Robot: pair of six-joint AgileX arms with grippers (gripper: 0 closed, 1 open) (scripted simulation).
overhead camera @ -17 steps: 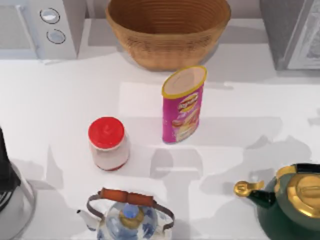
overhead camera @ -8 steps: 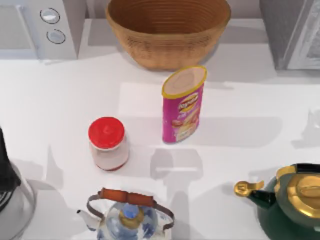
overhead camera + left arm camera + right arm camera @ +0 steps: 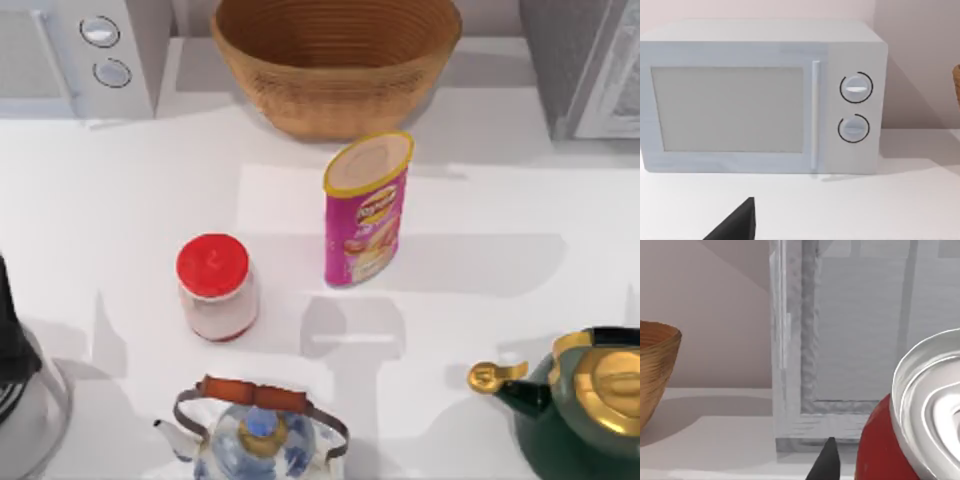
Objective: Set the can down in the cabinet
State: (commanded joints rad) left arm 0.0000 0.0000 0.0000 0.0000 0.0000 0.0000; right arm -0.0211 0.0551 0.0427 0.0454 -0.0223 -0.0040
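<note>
One red aluminium can [image 3: 890,450] sat close to my right claw's dark finger [image 3: 826,460], facing the grey cabinet [image 3: 850,340]; grip unclear.

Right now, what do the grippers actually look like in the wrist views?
Little to go on. In the left wrist view the left gripper appears as a matte black wedge with flat faces and a sharp edge. In the right wrist view the right gripper is a slim black pointed fingertip. No cables, markings or logos visible.
</note>
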